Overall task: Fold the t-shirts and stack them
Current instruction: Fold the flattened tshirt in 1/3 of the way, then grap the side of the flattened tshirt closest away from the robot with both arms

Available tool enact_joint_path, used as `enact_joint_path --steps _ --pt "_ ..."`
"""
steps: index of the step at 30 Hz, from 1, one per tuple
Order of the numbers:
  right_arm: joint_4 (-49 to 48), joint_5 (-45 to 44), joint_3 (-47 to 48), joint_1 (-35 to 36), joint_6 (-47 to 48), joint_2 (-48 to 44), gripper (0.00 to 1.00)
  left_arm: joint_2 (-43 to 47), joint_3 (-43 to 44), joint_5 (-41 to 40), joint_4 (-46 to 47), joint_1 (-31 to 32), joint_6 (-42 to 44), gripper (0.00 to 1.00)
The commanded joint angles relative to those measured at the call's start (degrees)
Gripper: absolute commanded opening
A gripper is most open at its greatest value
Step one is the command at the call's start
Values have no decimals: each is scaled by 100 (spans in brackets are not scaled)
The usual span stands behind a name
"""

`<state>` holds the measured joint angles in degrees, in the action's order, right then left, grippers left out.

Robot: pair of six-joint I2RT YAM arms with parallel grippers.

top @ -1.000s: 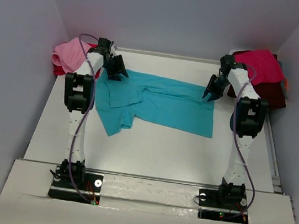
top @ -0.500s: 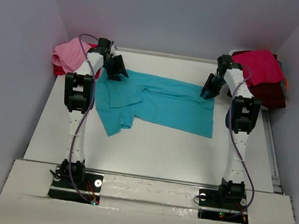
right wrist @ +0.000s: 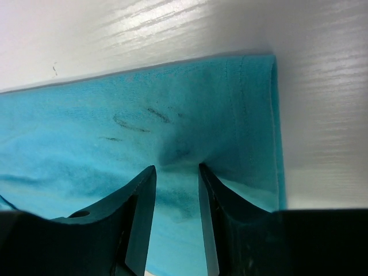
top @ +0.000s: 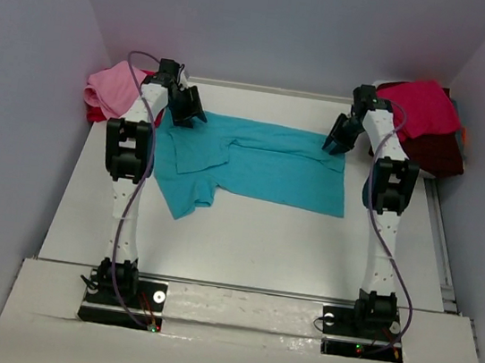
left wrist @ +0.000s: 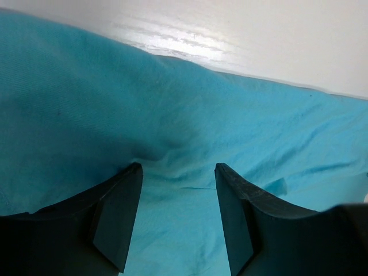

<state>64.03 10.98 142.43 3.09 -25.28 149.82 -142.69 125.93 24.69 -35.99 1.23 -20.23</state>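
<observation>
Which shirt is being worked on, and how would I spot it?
Look at the white table. Spread out across its far middle lies the turquoise t-shirt. It is the only blue-green one; the pink pile and red pile sit bunched in the far corners.

this looked like a robotics lab test cell: a bare white worktop [top: 244,236] boxed in by plain pale walls [top: 283,25] beyond and to both sides of the jaws. a left arm [top: 128,156] and a right arm [top: 390,189] were bolted nearer than the jaws, with purple cables [top: 396,262] looped along them.
</observation>
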Motion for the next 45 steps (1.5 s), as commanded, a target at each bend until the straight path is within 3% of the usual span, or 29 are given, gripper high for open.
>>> enact_joint_path --steps 1,8,15,22,26,33,37,42,45 --pt "-549 -272 145 -10 84 294 42 -206 221 -254 337 -62 116 68" --pt "-1111 -474 443 -124 119 294 45 -452 695 53 960 -62 54 73" --pt "-1656 -545 452 -230 120 -13 47 -233 451 142 1761 -62 -60 74" --pt "-1815 -247 -355 -230 -3 -1074 49 889 -243 -148 1911 -62 -25 74" --pt "-1245 96 -628 -230 -214 -1585 49 1664 -962 -428 1780 -9 -78 74" --pt "-1393 35 -3122 -230 -214 -3166 48 3396 -2809 -806 1781 192 -139 75" --pt "-1051 158 -4010 -230 -267 -3546 48 4229 -3818 -966 1305 246 -183 75" --pt "-1542 449 -5828 -230 -267 -4206 48 5198 -5549 -1141 1253 298 -368 75" --pt "-1736 466 -6315 -230 -223 -4364 48 5550 -6255 -975 1243 298 -333 75"
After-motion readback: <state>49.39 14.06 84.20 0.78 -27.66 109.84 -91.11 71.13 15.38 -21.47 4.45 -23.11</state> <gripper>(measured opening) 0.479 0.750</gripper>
